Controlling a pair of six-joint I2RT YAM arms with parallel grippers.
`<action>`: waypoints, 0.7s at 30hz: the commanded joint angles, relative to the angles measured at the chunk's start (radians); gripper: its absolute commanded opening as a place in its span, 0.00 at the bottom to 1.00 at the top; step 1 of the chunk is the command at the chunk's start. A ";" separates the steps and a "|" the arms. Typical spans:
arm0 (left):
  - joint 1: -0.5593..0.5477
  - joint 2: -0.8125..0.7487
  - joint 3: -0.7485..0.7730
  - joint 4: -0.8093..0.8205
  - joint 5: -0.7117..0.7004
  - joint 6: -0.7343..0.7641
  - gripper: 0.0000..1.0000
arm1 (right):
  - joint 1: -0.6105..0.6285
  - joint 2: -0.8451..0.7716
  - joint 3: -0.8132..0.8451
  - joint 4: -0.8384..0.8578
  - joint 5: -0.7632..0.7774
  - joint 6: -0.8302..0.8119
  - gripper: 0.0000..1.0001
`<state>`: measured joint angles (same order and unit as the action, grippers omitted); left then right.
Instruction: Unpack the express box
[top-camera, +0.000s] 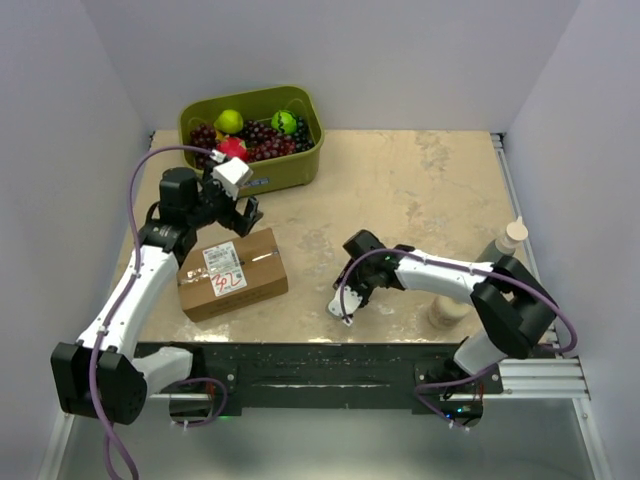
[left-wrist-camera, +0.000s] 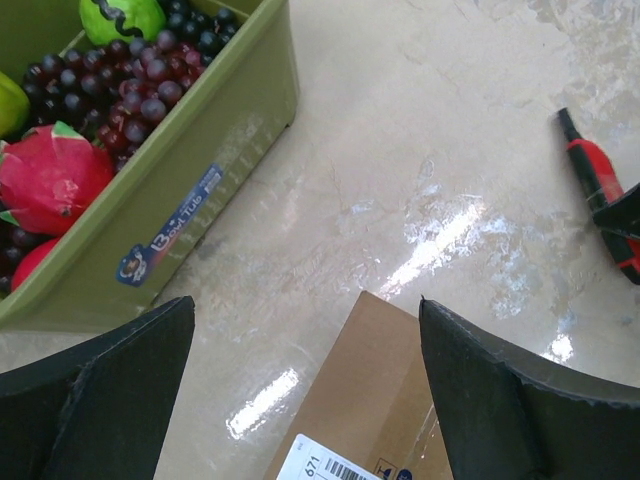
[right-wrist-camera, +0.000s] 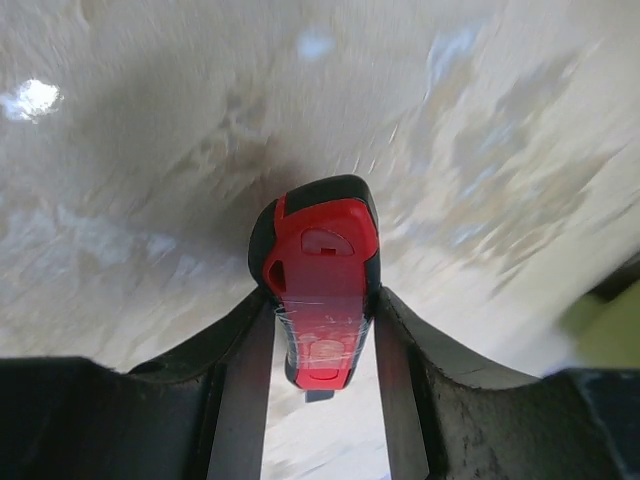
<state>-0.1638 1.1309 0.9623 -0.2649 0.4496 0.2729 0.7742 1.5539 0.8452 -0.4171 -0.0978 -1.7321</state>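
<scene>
express box (top-camera: 250, 283), just beneath spread left fingers (left-wrist-camera: 100, 392)

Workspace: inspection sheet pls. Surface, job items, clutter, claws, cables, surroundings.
Surface: beige marbled table top, glossy, glare in the left wrist view.
Job's things: express box lies flat and closed, taped, with label and red marks facing up.
Clutter: green bin of fruit at the far left; two tan objects at the right edge, type unclear.
Grippers: left claw open, over the box's far end, not touching it; right claw shut on a red-and-black tool, low over bare table.
Cables: purple cables loop off both arms, no snag seen.
Surroundings: plain pale walls on three sides.
</scene>
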 joint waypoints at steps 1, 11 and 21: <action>0.006 0.035 0.056 -0.046 0.004 0.005 0.96 | 0.005 -0.058 -0.081 0.092 -0.132 -0.467 0.43; 0.006 0.044 0.055 -0.002 0.032 -0.023 0.96 | -0.082 -0.281 -0.066 -0.023 -0.137 -0.300 0.99; 0.006 0.067 0.069 0.023 0.021 -0.032 0.97 | -0.087 -0.030 0.496 -0.187 0.109 1.472 0.98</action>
<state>-0.1638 1.1957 0.9802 -0.2855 0.4667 0.2527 0.6926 1.3788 1.1114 -0.4389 -0.0845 -1.0889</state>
